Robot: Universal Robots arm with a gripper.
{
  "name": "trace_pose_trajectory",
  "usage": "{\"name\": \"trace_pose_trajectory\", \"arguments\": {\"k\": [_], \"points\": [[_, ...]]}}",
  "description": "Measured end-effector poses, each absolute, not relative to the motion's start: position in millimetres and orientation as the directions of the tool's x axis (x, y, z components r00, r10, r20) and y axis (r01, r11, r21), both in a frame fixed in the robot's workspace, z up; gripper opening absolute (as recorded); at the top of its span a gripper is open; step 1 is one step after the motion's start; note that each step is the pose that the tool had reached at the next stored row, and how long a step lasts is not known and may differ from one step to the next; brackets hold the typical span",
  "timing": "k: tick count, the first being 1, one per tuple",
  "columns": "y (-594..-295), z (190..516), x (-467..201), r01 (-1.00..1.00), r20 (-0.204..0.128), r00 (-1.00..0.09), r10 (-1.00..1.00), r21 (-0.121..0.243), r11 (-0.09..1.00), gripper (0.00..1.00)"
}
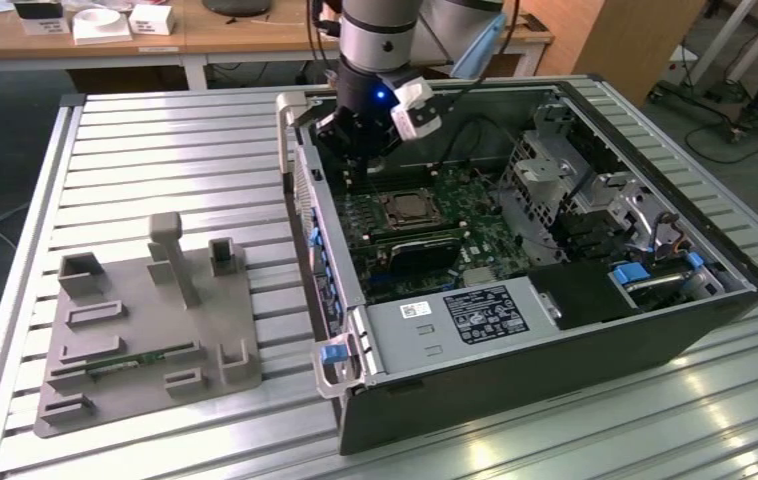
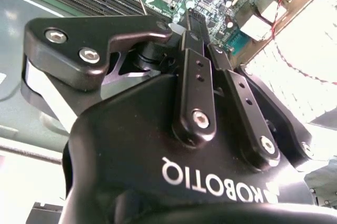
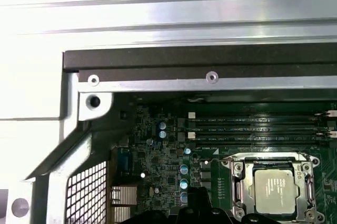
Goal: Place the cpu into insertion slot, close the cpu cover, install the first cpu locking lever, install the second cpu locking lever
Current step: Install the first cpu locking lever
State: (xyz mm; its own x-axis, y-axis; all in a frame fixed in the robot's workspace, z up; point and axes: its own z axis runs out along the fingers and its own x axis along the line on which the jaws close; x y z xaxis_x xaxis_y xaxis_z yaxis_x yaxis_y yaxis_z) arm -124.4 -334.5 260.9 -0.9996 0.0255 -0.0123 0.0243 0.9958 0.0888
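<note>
A ribbed metal table (image 1: 152, 130) has bare slats all along the exterior view's left edge, which leaves open room there. On it lies a flat grey moulded fixture (image 1: 139, 300) with upright posts and rectangular pockets. A narrow green board strip (image 1: 119, 367) rests in one of the pockets. A gap of bare slats separates the fixture from the open computer case (image 1: 486, 400), whose thin metal walls hem in the interior on all sides.

The black gripper (image 1: 359, 160) hangs inside the case near its far wall at the exterior view's left. It is closed, with its dark, glossy body in the second wrist view (image 2: 184, 18).

The cpu (image 1: 414, 208) is just beside the gripper and apart from it. It is a flat square with a matte silvery top, and it is already seated in the insertion slot (image 3: 238, 168). In the first wrist view the cpu cover (image 3: 245, 192), a thin shiny frame, lies flat around the chip (image 3: 279, 190). The gripper's tip (image 3: 200, 203) is over the green circuit board (image 3: 158, 176), close beside the socket.

Long black memory slots (image 3: 253, 129) run between the socket and the case wall, so the space there is tight. Toward the exterior view's right, a perforated silvery drive cage (image 1: 553, 170) and blue plastic clips (image 1: 633, 275) crowd the rest of the case.
</note>
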Motion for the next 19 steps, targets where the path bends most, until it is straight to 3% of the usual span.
{"name": "trace_pose_trajectory", "arguments": {"k": [19], "points": [[-316.3, 257.1, -130.3, 0.02, -0.012, -1.0, 0.021, 0.089, 0.996, 0.1]]}}
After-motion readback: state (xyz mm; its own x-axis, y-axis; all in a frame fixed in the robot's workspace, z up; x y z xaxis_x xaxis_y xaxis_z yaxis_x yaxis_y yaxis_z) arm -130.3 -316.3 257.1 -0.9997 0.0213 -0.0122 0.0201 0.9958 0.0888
